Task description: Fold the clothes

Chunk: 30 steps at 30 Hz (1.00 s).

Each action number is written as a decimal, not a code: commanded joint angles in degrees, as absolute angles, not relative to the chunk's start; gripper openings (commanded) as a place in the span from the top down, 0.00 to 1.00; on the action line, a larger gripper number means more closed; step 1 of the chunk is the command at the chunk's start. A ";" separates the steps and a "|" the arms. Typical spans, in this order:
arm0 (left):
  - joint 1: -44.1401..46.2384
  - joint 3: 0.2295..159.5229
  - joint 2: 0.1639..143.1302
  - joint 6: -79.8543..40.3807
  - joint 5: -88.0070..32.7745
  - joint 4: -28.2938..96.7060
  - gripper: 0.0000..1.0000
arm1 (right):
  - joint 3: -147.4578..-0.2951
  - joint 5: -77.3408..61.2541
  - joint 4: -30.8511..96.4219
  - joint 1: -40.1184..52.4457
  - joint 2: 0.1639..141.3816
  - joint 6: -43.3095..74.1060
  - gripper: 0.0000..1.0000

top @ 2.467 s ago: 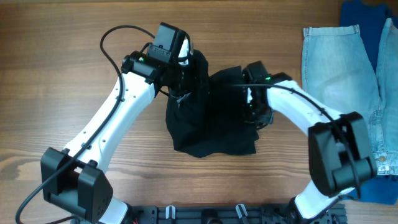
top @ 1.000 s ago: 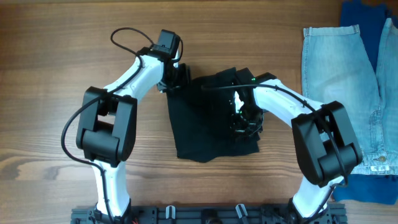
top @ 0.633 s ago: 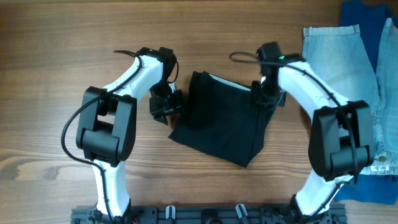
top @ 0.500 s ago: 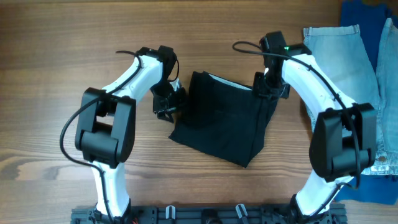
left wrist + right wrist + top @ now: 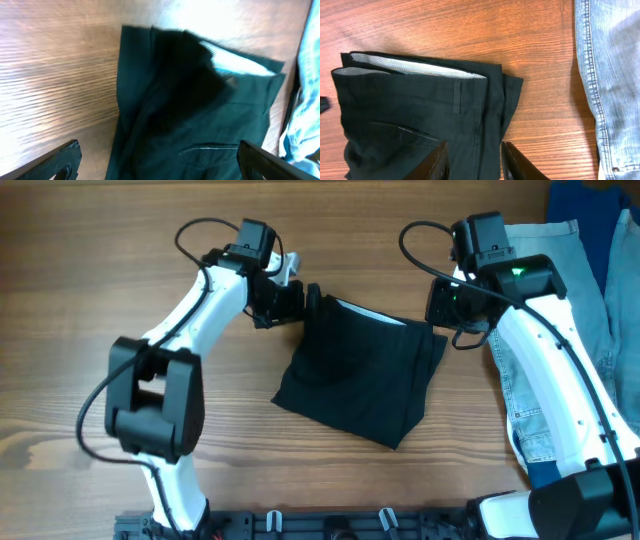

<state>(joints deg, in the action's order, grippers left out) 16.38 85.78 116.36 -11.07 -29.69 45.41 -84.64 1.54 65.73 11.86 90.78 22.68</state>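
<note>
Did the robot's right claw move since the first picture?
Yes. The right gripper has pulled off the right edge of the black clothes, away and rightward toward the jeans, which stayed put.

Open table [image 5: 90, 310] left of black garment [image 5: 360, 375], denim garment [image 5: 545, 275] crowding right

Bright, even light from above in the overhead view; sharp throughout, with only faint soft shadows beside the arms on the brown wooden table [image 5: 90, 300]. Little detail within the large black matte fabric garment [image 5: 360, 375], almost flat dark. In the left wrist view, heavy motion blur, smeared wood grain, a white glare patch washing out the tabletop at upper centre, and a hazy pale blue denim garment [image 5: 307, 115] at the right edge. Crisp in the right wrist view, with a warm reddish cast on the wood and clear stitching and weave.
</note>
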 commanded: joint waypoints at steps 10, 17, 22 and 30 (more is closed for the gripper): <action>21.41 85.52 127.22 -6.33 -44.10 42.19 0.37 | -85.45 1.21 67.02 12.03 90.52 22.63 0.65; 19.44 85.54 126.78 -6.46 -44.07 37.45 0.96 | -85.45 1.26 68.25 12.03 90.52 22.48 0.65; 8.21 87.15 123.57 -9.15 -39.83 36.80 0.96 | -85.45 1.23 68.49 12.03 90.52 22.50 0.65; -20.56 88.99 119.31 -18.46 -36.77 31.68 0.96 | -85.45 1.23 69.10 12.03 90.52 22.52 0.65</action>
<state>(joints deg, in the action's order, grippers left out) -9.85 87.44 123.17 -12.82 -38.15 34.09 -84.64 1.54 69.01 11.86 90.76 22.68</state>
